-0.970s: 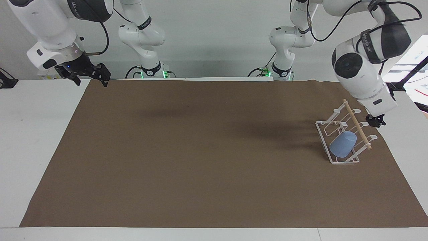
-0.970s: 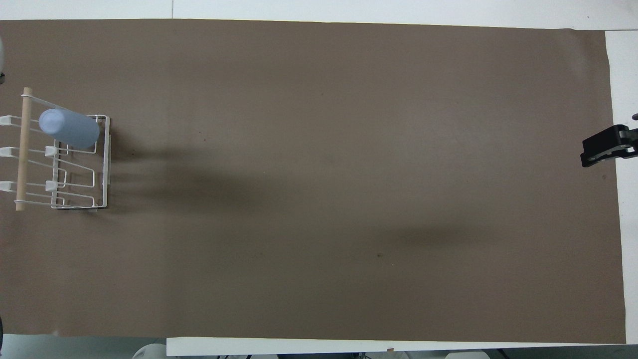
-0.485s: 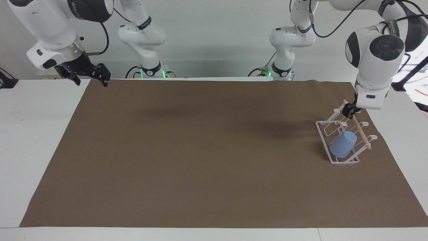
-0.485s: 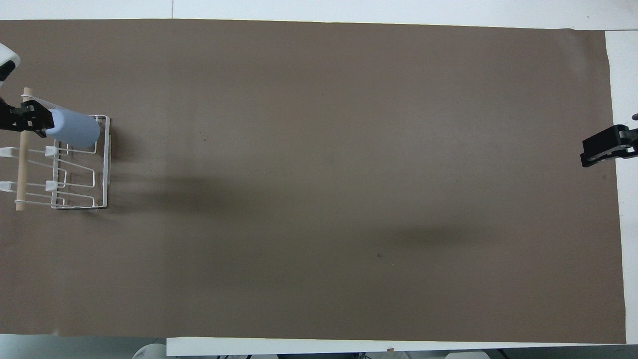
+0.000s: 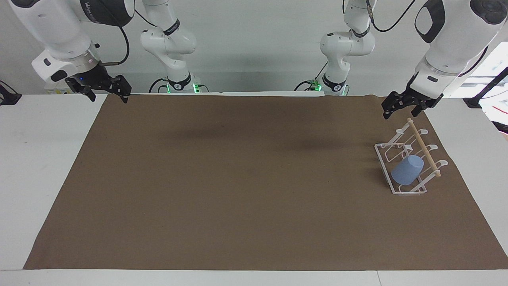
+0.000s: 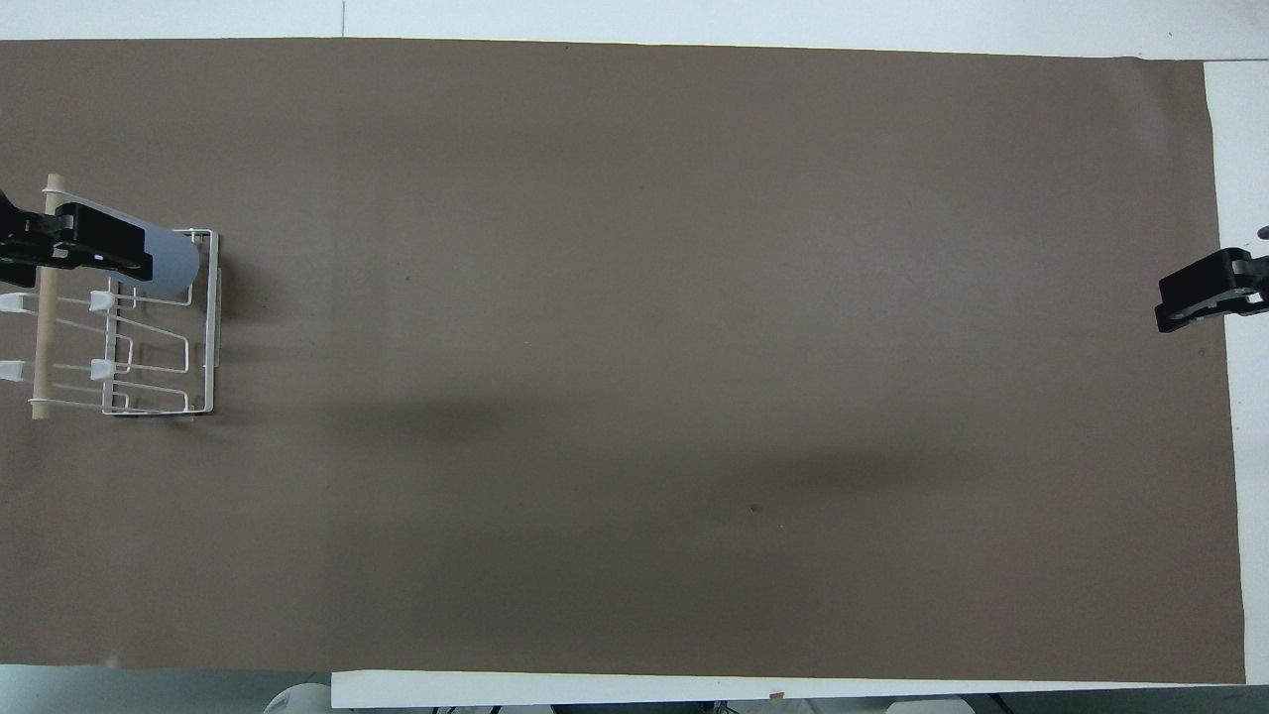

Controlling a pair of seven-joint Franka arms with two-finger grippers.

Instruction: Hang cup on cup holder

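Left gripper point(image 5: 398, 108) is held raised over the cup holder, at the left arm's end of the desk; its fingers are spread apart and nothing is held between them. A second ago it was seen about as high, out past the cup holder's outer end, half a second ago above the dowel, so a withdrawal is read. From this it is judged that the hanging is done and only the retreat remains.

The light-blue cup point(image 5: 407, 170) is found slid over a slanted prong of the white wire cup holder point(image 5: 401, 190), its rim toward the rack's base, at the holder's end farther from the robots. The cup and rack are unchanged across the three moments.

From overhead, the left gripper point(image 6: 84, 248) is drawn across the cup point(image 6: 178, 264) as though touching it; only the facing view shows it well clear above.

Right gripper point(image 5: 107, 89) is kept waiting, fingers apart and empty, by the middle of the mat's edge at the right arm's end.
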